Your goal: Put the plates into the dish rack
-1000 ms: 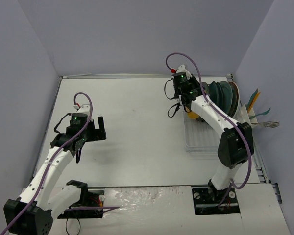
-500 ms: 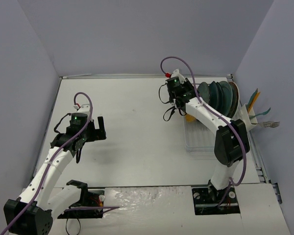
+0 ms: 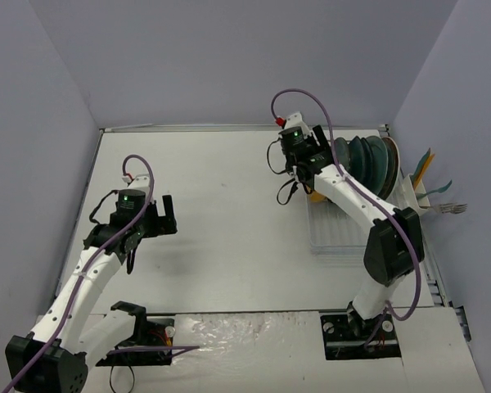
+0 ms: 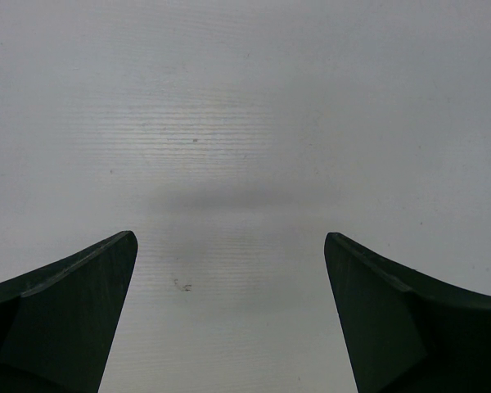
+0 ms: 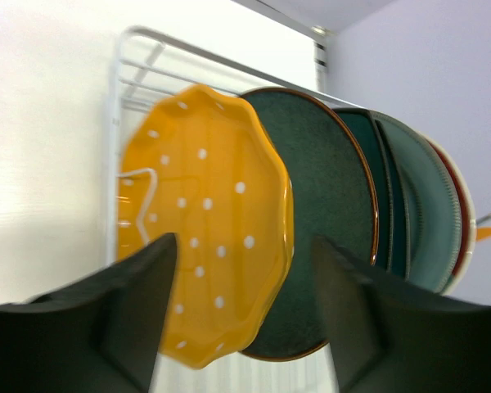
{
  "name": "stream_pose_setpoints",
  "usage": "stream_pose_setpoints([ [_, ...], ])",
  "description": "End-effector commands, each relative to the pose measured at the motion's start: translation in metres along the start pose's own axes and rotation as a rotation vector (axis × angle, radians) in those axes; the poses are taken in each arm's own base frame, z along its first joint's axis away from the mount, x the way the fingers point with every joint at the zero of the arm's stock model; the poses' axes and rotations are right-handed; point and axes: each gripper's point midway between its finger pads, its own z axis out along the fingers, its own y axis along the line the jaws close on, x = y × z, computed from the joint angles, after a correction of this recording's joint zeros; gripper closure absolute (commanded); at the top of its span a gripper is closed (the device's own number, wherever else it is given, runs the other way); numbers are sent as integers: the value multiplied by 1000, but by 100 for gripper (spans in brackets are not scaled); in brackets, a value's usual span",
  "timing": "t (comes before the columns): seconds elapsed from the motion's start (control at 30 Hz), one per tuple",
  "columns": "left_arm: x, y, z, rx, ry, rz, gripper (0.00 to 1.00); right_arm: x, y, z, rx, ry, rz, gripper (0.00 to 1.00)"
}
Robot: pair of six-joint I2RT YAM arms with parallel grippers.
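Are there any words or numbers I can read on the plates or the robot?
None can be read.
The orange-yellow plate bears only white dots, no letters.
The other plates, the dish rack, the left arm and the right arm show no writing.

The dish rack (image 3: 337, 233) is sitting along the right edge of the table (image 3: 221, 246), reaching toward its far right corner. The plates (image 3: 368, 162) are standing on edge in the rack's far half, in a row running left to right. The leftmost plate (image 5: 204, 221) is overlapping the others, which are lining up behind it toward the right edge. The utensil holder (image 3: 421, 192) is sitting against the rack's right side. The right gripper (image 3: 301, 161) is right at the row's left end, its fingers at the leftmost plate. The left gripper (image 3: 165, 214) is hanging over the table's left half, well apart from the rack.
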Motion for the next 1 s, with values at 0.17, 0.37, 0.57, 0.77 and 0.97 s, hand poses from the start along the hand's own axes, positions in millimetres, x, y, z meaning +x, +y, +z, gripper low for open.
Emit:
stream_pose_setpoints([
  [0.17, -49, 5, -46, -40, -146, 17, 3, -76, -90, -127, -215, -391, 466, 4],
  [0.37, -78, 8, -98, -55, -248, 5, 3, -49, -136, -186, -250, -504, 593, 0],
  [0.57, -82, 21, -132, -109, -298, 6, 3, 1, -172, -230, -233, -582, 684, 0],
  [0.77, -64, 31, -150, -129, -302, -19, 3, 43, -183, -265, -292, -673, 727, 0],
  [0.97, -45, 40, -162, -149, -299, -41, 3, 76, -193, -272, -266, -661, 882, 0],
])
